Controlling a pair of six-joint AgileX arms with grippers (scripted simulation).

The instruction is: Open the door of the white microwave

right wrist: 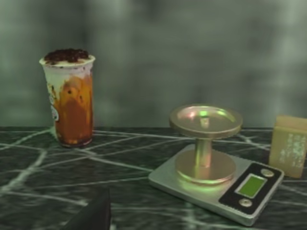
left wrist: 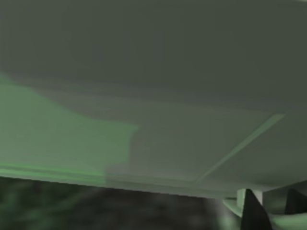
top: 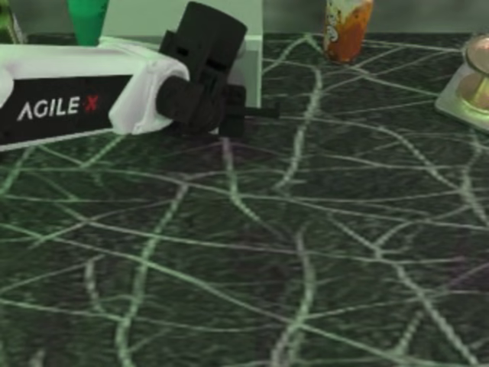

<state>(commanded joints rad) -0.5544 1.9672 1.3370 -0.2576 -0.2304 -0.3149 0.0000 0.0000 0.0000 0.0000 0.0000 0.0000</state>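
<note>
The white microwave (top: 254, 53) stands at the back left of the table, largely covered by my left arm. My left gripper (top: 246, 115) is pressed against its front right corner. In the left wrist view the door (left wrist: 158, 96) fills the frame, its greyish window up close. The pale handle (left wrist: 231, 206) sits at the door's edge, and my left gripper (left wrist: 273, 208) is shut on it, one dark fingertip (left wrist: 252, 215) on each side. From above, the door does not stand out from the box. My right gripper (right wrist: 93, 213) is parked off the top view.
A green bottle (top: 88, 19) stands behind my left arm. An orange drink cup (top: 345, 27) is at the back centre-right, and a kitchen scale (top: 474, 84) at the right edge. A tan box (right wrist: 290, 146) stands beside the scale. The dark veined tabletop (top: 306, 252) stretches forward.
</note>
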